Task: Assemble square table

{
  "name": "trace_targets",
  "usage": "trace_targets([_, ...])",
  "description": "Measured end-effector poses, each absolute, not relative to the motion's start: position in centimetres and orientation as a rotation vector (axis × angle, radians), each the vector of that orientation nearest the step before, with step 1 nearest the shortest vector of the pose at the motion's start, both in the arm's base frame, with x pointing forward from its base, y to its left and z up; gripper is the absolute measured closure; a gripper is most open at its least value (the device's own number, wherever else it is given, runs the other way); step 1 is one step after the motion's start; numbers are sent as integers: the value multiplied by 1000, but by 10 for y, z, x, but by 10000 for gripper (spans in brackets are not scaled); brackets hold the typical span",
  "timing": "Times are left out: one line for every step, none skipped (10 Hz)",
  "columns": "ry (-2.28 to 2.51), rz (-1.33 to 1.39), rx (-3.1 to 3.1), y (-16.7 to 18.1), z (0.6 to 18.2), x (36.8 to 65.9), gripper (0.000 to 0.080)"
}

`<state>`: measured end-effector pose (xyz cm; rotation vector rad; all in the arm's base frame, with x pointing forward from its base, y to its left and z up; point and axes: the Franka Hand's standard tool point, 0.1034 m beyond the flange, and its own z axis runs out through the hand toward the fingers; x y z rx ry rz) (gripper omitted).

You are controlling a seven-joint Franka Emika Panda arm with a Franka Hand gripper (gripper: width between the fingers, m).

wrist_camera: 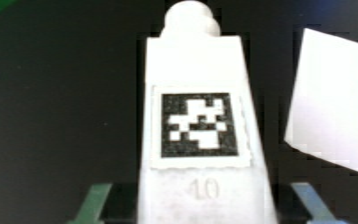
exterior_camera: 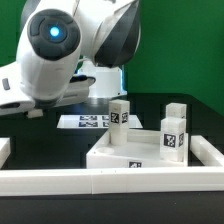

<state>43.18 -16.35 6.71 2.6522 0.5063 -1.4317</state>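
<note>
In the wrist view a white leg with a black-and-white tag and the number 10 is held in the air above the dark table. My gripper is closed on its near end. In the exterior view the square tabletop lies flat at centre right. One leg stands at its far left corner, and two more legs stand at its right side. The arm fills the upper left and hides the gripper there.
The marker board lies behind the tabletop. The low white border wall runs along the front and up both sides. A flat white board with tags at its edge lies beside the leg in the wrist view.
</note>
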Motion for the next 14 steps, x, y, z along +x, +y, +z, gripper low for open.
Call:
trace_targets([500,-1416,2655,-163,78,444,508])
trace_targets([490,-1393,2666,-168,81,447,508])
trace_targets([489,-1403,2664,-169,79,444,508])
trace_targets([509,-1330,2690,-171,76,451,508])
trace_targets([515,-1220,2744,-171,77,457,508])
trace_targets([496,-1159,2797,-168,79,461,508])
trace_targets([478,-1086,2845,-161,85,471,508])
trace_targets([455,-998,2887,-153,93,482,508])
trace_targets([424,-956,2909,-143,99,489,508])
trace_targets([404,-856,2962,-135,102,501,508])
trace_targets([428,-734,2980,-131,106,512,508])
trace_targets([496,-628,2964,-128,106,518,508])
trace_targets([493,-517,3001,-128,104,517,508])
trace_targets([491,-423,3014,-133,105,518,508])
